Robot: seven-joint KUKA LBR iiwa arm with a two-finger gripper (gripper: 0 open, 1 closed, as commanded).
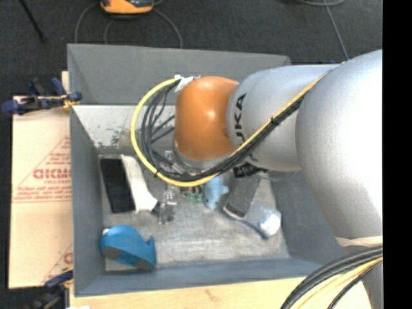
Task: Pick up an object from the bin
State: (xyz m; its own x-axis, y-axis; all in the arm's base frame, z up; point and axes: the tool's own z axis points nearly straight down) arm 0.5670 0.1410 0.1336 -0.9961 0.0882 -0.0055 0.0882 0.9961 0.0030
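The black block with a white side (117, 185), near the left wall of the bin (82, 198) and just beside the gripper (168, 212), seems light and stiff, best taken across its narrow width, though I cannot tell how open the gripper is.

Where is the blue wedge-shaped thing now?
The blue wedge lies in the bin's lower-left corner in the camera view, below the black block, lower-left of the tool.

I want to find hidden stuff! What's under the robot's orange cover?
Below the orange cover, a light blue thing peeks out on the bin floor. The arm covers whatever else lies beneath.
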